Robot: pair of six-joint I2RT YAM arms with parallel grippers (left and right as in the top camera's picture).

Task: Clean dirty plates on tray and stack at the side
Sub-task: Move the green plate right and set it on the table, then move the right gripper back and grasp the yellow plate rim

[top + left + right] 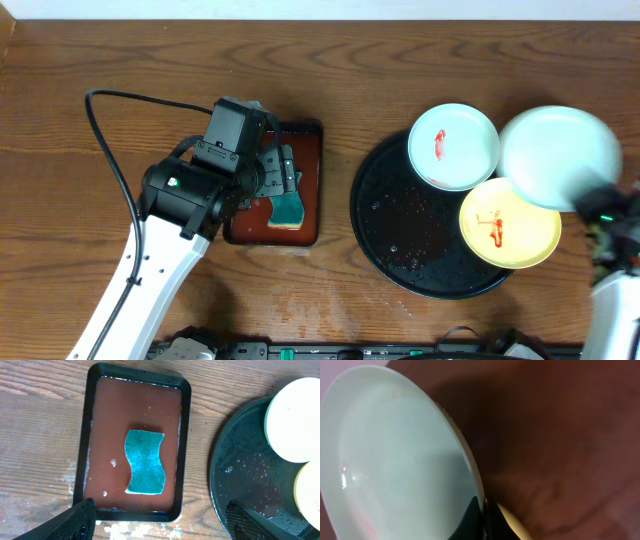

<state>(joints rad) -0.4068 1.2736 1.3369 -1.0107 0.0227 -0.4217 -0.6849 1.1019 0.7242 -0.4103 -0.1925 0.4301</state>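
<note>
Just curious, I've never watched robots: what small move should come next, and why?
Probably the left gripper should drop onto the teal sponge and close: it hangs open above it, while the right gripper holds a mint plate by its rim, ready for wiping.

Open table (336,170) lies between the brown tray (308,170) and black tray (390,220), whose right half plates (465,150) crowd.

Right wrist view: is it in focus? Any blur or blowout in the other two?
Right wrist: held plate too close, soft, table behind dark and blurred. Overhead: that plate's edge smeared. Left wrist: sponge sharp, plates at right blown out.
</note>
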